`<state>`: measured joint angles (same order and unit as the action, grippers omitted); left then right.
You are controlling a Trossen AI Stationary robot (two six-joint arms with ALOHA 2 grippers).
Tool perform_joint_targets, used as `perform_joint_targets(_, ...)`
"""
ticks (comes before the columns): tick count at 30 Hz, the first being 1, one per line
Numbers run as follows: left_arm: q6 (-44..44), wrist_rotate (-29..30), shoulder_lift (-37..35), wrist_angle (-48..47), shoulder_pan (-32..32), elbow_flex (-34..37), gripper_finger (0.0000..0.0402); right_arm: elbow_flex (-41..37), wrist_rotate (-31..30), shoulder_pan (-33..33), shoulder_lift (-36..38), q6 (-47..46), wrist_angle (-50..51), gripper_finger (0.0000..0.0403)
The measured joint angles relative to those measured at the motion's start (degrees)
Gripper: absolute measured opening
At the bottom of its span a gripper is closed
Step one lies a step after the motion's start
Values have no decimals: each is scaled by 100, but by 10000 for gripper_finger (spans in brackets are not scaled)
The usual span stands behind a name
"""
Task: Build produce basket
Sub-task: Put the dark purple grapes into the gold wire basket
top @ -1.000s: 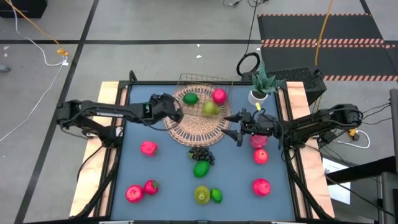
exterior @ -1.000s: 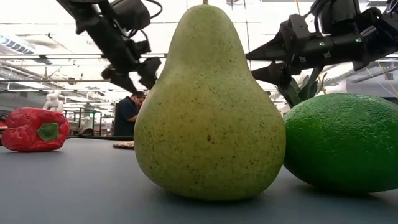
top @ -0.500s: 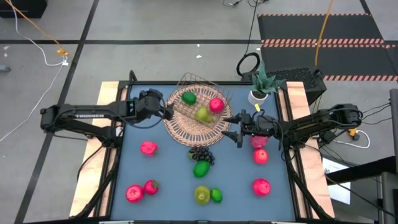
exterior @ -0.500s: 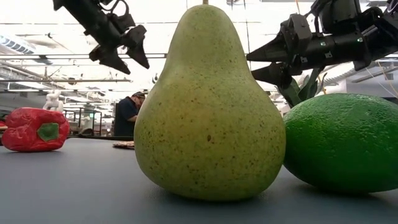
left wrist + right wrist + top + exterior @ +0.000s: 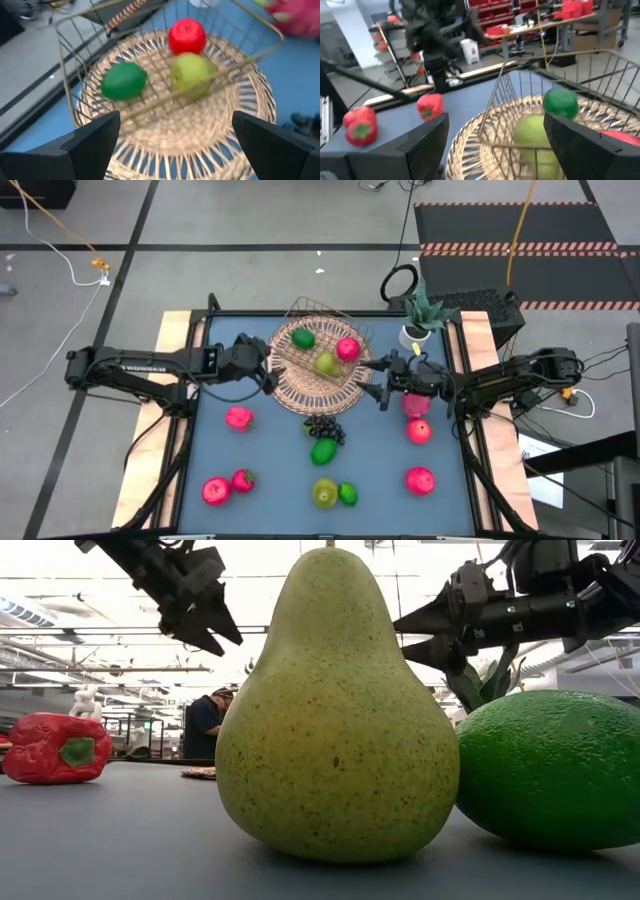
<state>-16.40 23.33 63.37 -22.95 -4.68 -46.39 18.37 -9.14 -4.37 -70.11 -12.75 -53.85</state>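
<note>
Nearest the low camera, a yellow-green pear (image 5: 337,710) is stood upright on the blue surface (image 5: 270,460), stem end up, with a green lime (image 5: 550,770) touching its side. Farther back, the basket (image 5: 318,366) is set at the far middle, its wire frame tilted; a green fruit (image 5: 124,80), a pear (image 5: 191,74) and a red apple (image 5: 187,35) are held in it. The left end effector (image 5: 268,370) and right end effector (image 5: 372,380) are released, flanking the basket's rim.
</note>
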Motion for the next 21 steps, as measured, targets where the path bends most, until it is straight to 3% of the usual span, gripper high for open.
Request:
perform_joint_targets(4, -65, -180, -57, -499, 43, -3, 383, 0, 237, -2, 4, 1, -270, 322)
perform_joint_targets(9, -465, -1393, -58, -919, 121, -260, 383, 0, 662, 1, 4, 180, -294, 322)
perform_joint_targets(12, -98, -1507, 127, 139, 424, -262, 383, 0, 600, -12, 4, 444, -288, 322)
perform_joint_targets(16, 1009, -1593, 883, 1363, 885, -249, 383, 0, 463, -122, 4, 467, -294, 322)
perform_joint_targets(21, 1695, -1591, 1992, 2147, 1044, -243, 383, 0, 472, -178, 4, 329, -288, 322)
